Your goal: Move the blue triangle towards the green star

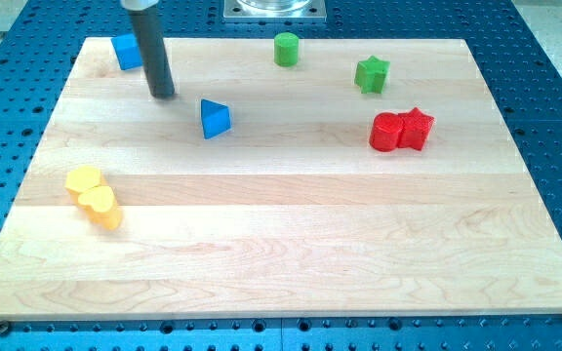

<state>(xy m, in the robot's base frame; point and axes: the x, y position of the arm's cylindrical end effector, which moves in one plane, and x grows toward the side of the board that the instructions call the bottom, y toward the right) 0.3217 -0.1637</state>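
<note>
The blue triangle (215, 118) lies on the wooden board (281, 244), left of centre in the upper part. The green star (371, 74) sits toward the view's upper right, well apart from the triangle. My tip (163, 95) rests on the board up and to the left of the blue triangle, a short gap away, not touching it. The dark rod rises from it to the view's top.
A blue cube (127, 52) sits by the rod at the upper left. A green cylinder (286, 49) stands at the top centre. A red cylinder (386, 132) and red star (417, 129) touch at the right. Two yellow blocks (94, 196) lie at the left.
</note>
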